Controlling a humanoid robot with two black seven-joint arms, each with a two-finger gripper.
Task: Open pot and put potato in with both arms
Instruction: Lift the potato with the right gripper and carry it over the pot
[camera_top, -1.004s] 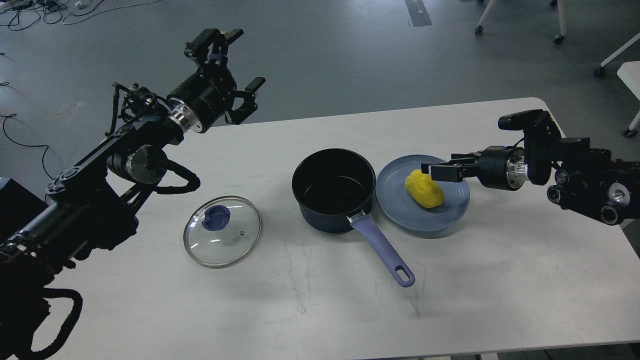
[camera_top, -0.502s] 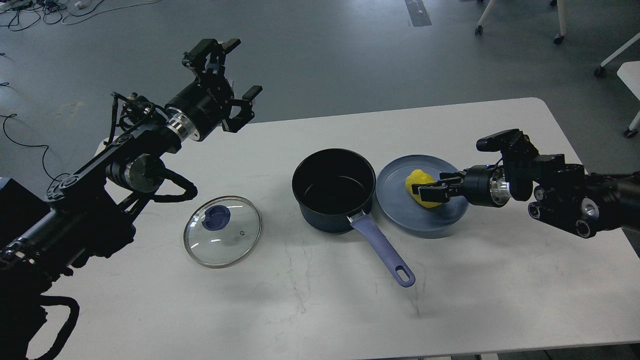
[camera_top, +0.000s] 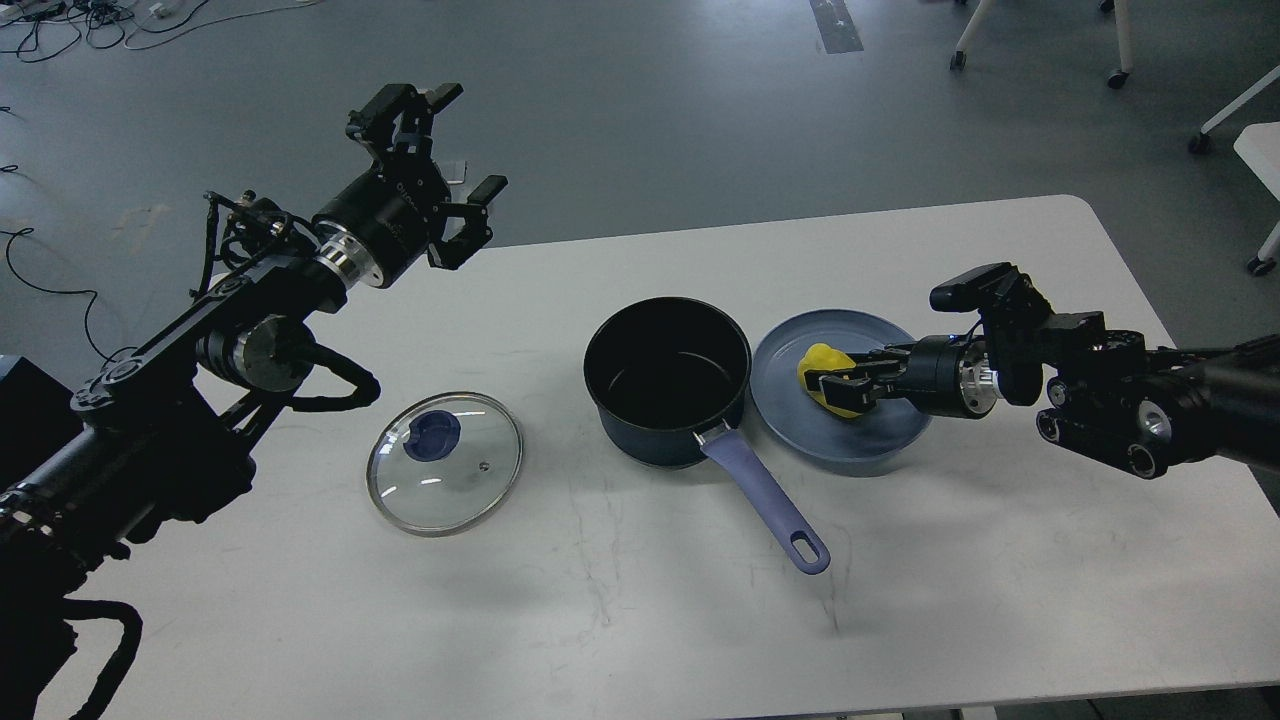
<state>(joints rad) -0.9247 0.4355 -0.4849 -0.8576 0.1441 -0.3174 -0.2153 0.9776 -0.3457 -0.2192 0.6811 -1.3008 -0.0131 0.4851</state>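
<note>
The pot stands open in the middle of the table, its purple handle pointing toward the front right. Its glass lid lies flat on the table to the left. The yellow potato lies on the blue-grey plate right of the pot. My right gripper comes in from the right, low over the plate, with its fingers closed around the potato and partly hiding it. My left gripper is open and empty, raised high over the table's back left edge.
The white table has bare surface in front and at the right. The floor behind holds cables at the far left and chair legs at the far right.
My right gripper has dropped to the plate, moved left onto the potato and closed around it; the potato has shifted slightly left. My left arm has drawn back a little to the left.
</note>
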